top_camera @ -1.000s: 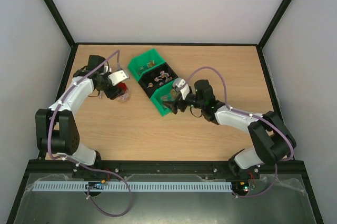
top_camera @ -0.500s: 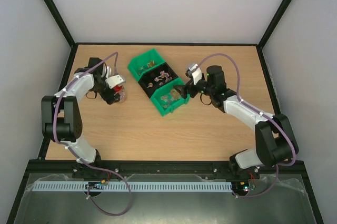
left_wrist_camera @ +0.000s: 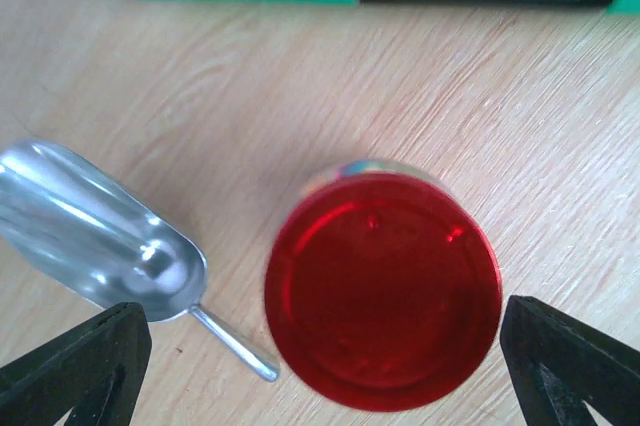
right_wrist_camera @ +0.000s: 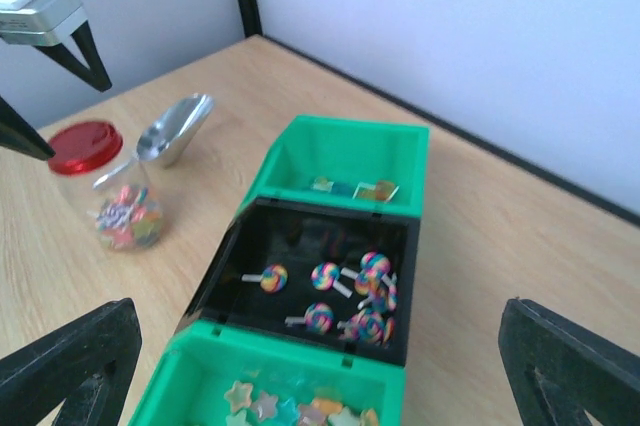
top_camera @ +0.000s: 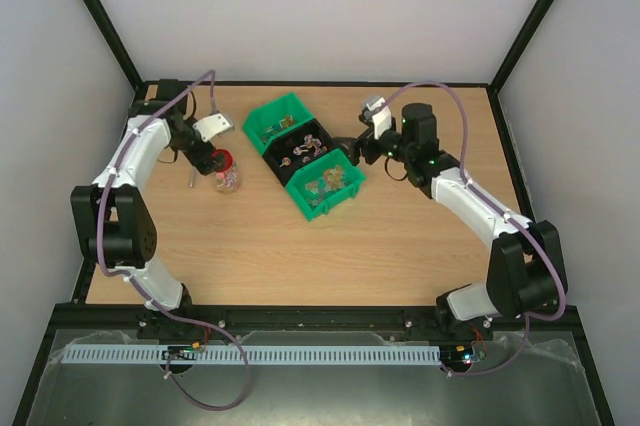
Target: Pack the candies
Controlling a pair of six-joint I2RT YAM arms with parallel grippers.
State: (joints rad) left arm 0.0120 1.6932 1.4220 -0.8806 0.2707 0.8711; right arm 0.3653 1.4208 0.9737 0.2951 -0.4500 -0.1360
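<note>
Left end effector point(left_wrist_camera: 320, 371) spread wide over the red lid point(left_wrist_camera: 383, 291). Best lift straight up now, without nudging the jar point(top_camera: 227, 179) of candies point(right_wrist_camera: 125, 221)!

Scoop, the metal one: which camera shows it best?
Left wrist: the scoop fills the frame's left, bowl and handle sharp. Right wrist shows it small, near the jar. Top external gives only a grey sliver.

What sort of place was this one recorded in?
Probably a lab test cell, not a shop or kitchen: plain white panels in a black frame enclose a wooden tabletop holding a few staged props: bins, a lidded jar, a metal scoop.
</note>
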